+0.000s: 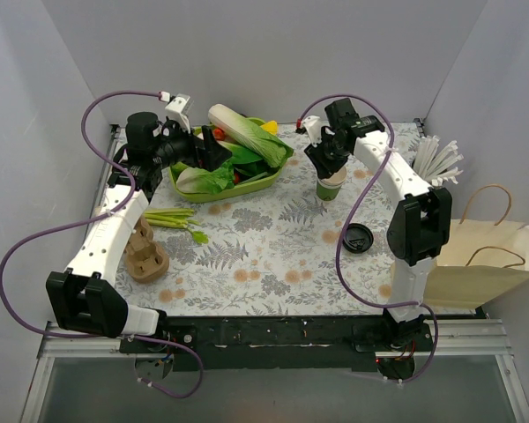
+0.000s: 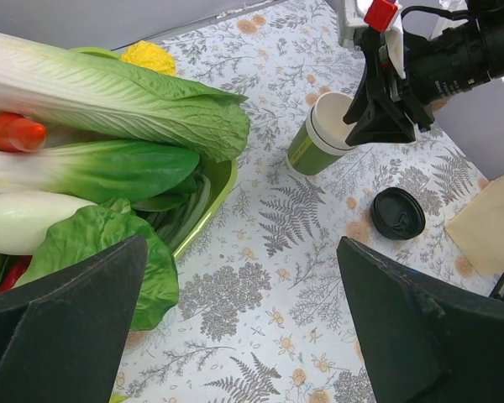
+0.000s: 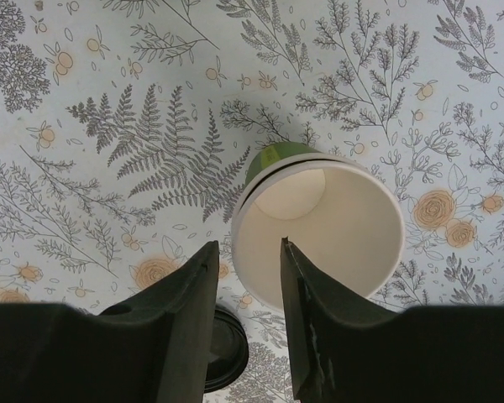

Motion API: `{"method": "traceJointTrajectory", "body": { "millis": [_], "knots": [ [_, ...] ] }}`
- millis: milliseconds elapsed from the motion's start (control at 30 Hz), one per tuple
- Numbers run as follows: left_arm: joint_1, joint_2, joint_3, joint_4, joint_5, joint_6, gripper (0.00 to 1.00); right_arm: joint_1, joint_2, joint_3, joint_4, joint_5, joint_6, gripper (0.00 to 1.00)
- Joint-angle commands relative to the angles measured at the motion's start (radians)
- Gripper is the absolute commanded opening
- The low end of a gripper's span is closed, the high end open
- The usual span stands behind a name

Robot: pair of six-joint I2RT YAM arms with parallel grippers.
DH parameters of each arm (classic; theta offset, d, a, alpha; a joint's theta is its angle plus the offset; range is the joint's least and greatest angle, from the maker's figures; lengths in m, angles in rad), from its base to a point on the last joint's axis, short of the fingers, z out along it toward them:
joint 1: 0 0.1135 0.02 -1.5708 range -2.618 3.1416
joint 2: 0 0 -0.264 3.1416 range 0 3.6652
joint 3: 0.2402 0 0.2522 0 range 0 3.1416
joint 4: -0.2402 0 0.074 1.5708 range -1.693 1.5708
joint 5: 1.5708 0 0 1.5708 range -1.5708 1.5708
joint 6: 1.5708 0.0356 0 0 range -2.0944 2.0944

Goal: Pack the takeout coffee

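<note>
Green cup (image 1: 331,187), centre right of the top view: paper, matt green outside, smooth cream-white inside. Its loose lid (image 1: 357,238) is black plastic with a dull sheen. Worktop (image 1: 273,264): matt cloth printed with ferns and flowers. Also at hand: tan kraft-paper bag (image 1: 480,260) at the right edge, glossy green plastic tray (image 2: 223,186), and matt black plastic fingers (image 3: 185,319) on the right claw (image 3: 249,248).

The white-and-black left arm (image 1: 115,225) stretches forward along the far left. Its black two-finger left gripper (image 2: 244,332) is spread wide and slanted downward. The white-and-black right arm (image 1: 397,176) folds at the elbow and reaches inward. Its black two-finger right gripper (image 3: 248,248) points steeply down, its fingers parted by a narrow gap. Whether either pad touches anything is hard to tell.
</note>
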Motion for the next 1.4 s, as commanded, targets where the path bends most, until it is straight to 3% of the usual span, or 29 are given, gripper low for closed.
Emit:
{"method": "traceJointTrajectory", "body": {
  "millis": [0, 533, 1000, 1167, 1367],
  "knots": [
    [0.005, -0.035, -0.02, 0.007, 0.023, 0.001, 0.98, -0.013, 0.009, 0.005, -0.004, -0.011, -0.013, 0.43],
    [0.008, -0.03, -0.032, 0.011, 0.023, -0.003, 0.98, -0.019, 0.025, -0.012, -0.027, -0.076, -0.038, 0.38],
    [0.014, -0.018, -0.029, 0.02, 0.029, -0.011, 0.98, -0.021, 0.042, 0.002, -0.03, -0.062, -0.042, 0.19],
    [0.014, -0.015, -0.03, 0.02, 0.032, -0.012, 0.98, -0.021, 0.029, 0.022, -0.03, -0.044, -0.035, 0.01],
    [0.016, -0.004, -0.032, 0.025, 0.044, -0.017, 0.98, -0.021, -0.001, 0.015, -0.015, -0.033, -0.038, 0.01]
  ]
}}
